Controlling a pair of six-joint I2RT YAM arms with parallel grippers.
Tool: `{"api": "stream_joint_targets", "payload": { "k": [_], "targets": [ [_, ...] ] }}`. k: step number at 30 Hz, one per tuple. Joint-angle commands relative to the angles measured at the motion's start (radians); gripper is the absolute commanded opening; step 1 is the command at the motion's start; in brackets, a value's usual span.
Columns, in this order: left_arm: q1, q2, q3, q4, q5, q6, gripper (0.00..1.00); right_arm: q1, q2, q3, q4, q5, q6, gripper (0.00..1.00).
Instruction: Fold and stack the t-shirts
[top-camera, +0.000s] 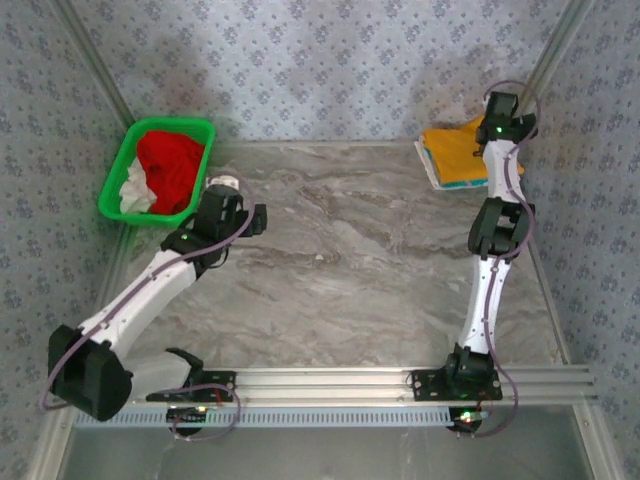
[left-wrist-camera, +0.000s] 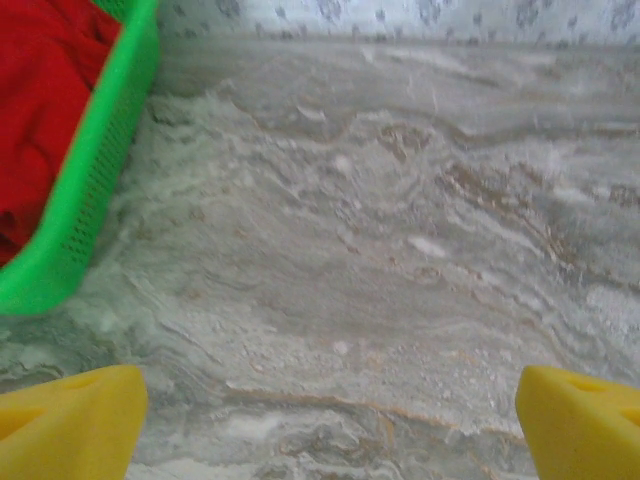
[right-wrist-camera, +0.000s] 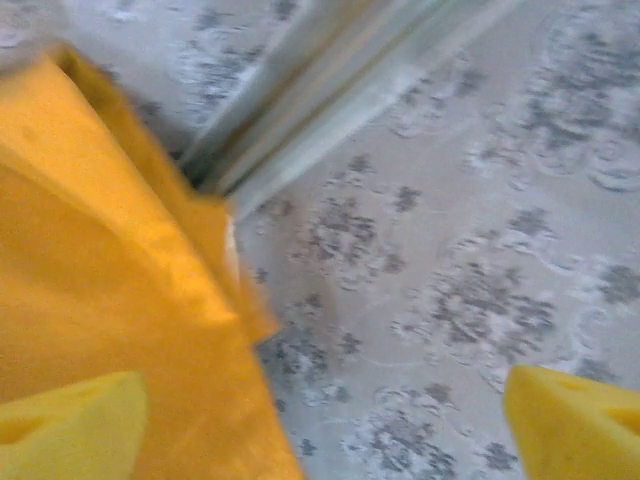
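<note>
**Folded pile at the far right corner of the bench.** The yellow-orange t-shirt (top-camera: 452, 150) is lying folded on top of the teal t-shirt (top-camera: 462, 184). The teal one is showing as a narrow strip along the near edge of the pile. The pile is sitting tucked into the corner, probably to keep finished work out of the folding area. Its cloth is looking matte and soft, with a thick, rounded fold line in the right wrist view.

You are holding the right gripper (right-wrist-camera: 322, 425) over the far side of this pile with its claw released. Its yellow wedge-shaped pads (right-wrist-camera: 70, 425) are standing wide apart with nothing between them. The orange cloth is lying beneath one pad, and the patterned wall and a metal corner post (right-wrist-camera: 330, 90) are facing the other.

The bench (top-camera: 350, 250) is presenting a smooth, grey, marble-veined surface.

You are keeping the left gripper (left-wrist-camera: 325, 425) well above the bench near the far left corner, claw likewise released and grasping nothing. It is hanging just beside the green basket (top-camera: 115, 185), a perforated plastic tub with sloping walls. This placement is likely serving a reach for the next garment. A crumpled red cloth (top-camera: 170, 165) and a white cloth (top-camera: 135, 195) are lying loose inside it.
</note>
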Motion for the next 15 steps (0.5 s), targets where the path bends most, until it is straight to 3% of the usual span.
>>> {"api": "stream_joint_targets", "payload": {
  "k": [1,4,8,15],
  "targets": [
    [0.011,-0.052,-0.048,0.078,-0.078,0.003,0.95,0.011,-0.025,-0.002,0.063,0.131,0.023,1.00],
    [0.017,-0.106,-0.112,0.154,-0.101,-0.002,0.96,0.022,-0.116,-0.152,0.127,0.123,0.060,1.00],
    [0.023,-0.160,-0.172,0.209,-0.129,0.006,0.98,0.041,-0.262,-0.439,0.340,0.077,0.069,1.00],
    [0.060,-0.234,-0.210,0.169,-0.187,0.021,0.98,0.061,-0.329,-0.532,0.342,0.135,0.084,1.00]
  ]
}}
